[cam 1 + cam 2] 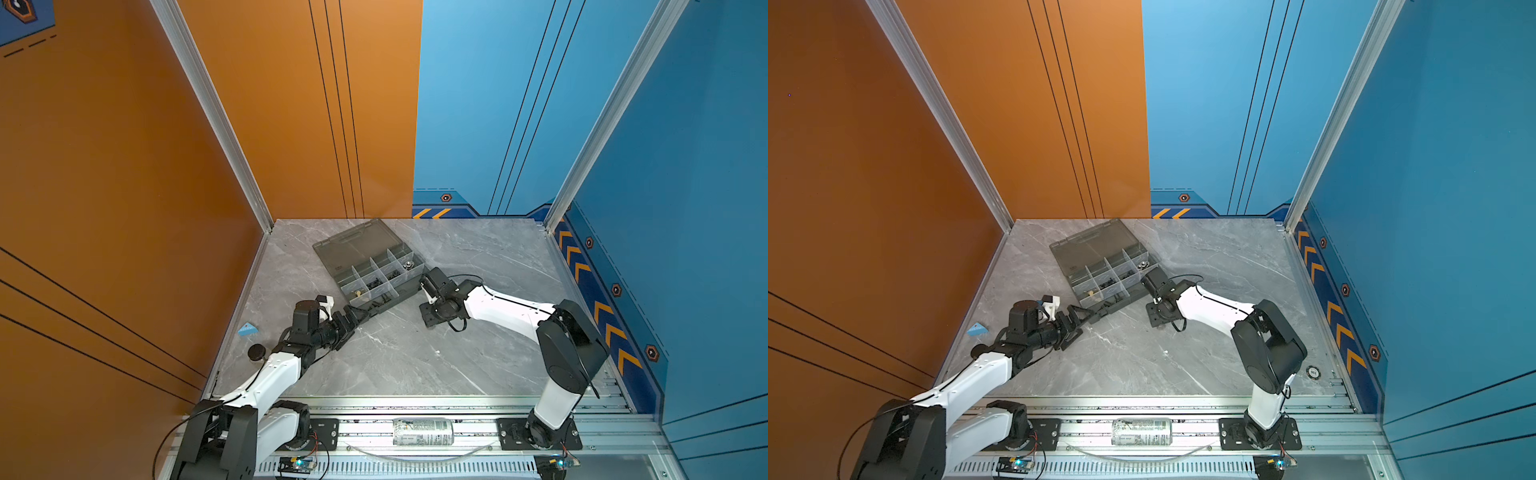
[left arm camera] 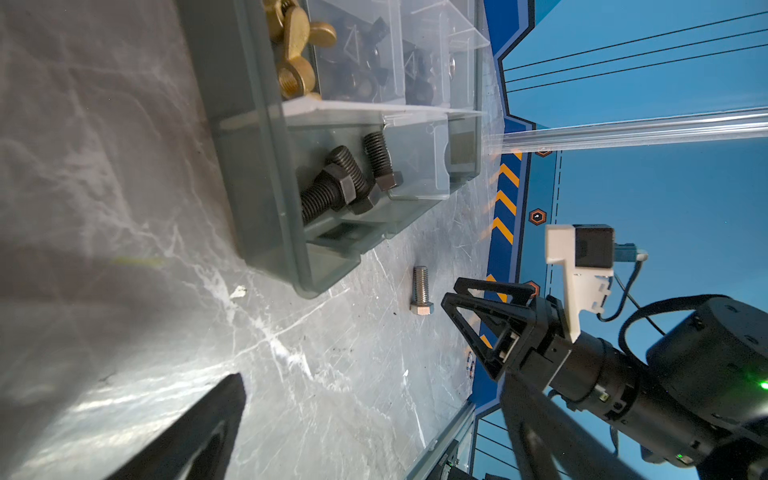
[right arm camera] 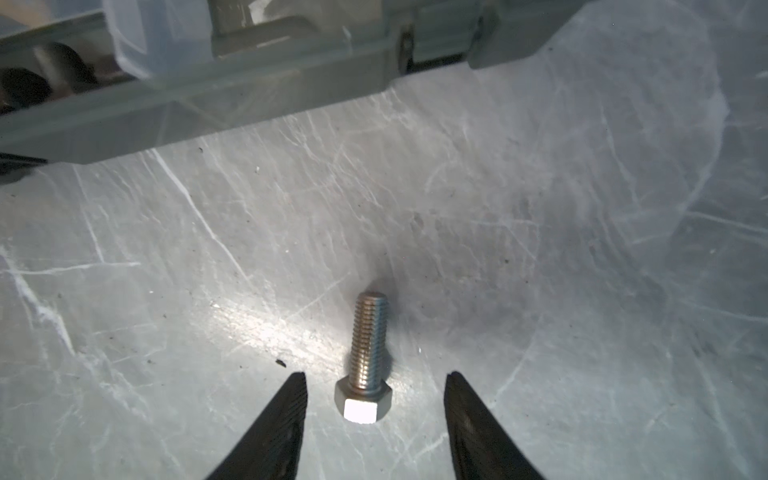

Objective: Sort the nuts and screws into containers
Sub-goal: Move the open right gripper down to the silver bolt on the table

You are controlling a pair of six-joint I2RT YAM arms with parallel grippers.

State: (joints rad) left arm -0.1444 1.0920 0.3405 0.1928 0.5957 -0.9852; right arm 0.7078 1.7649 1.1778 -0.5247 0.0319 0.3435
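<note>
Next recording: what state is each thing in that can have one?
organizer box: lid open, laid flat.
silver screw: loose, lying flat on the table, ungripped.
right gripper: open, fingers flanking the silver screw's head.
left gripper: open, empty, near the organizer box.
black screws: lying in a compartment.

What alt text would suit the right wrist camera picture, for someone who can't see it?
A shiny silver screw lies on the grey marbled table, its hex head between the open black fingertips of the robot's right hand, touching neither. Beyond its threaded end runs the wall of a smoky-grey organizer box.
</note>
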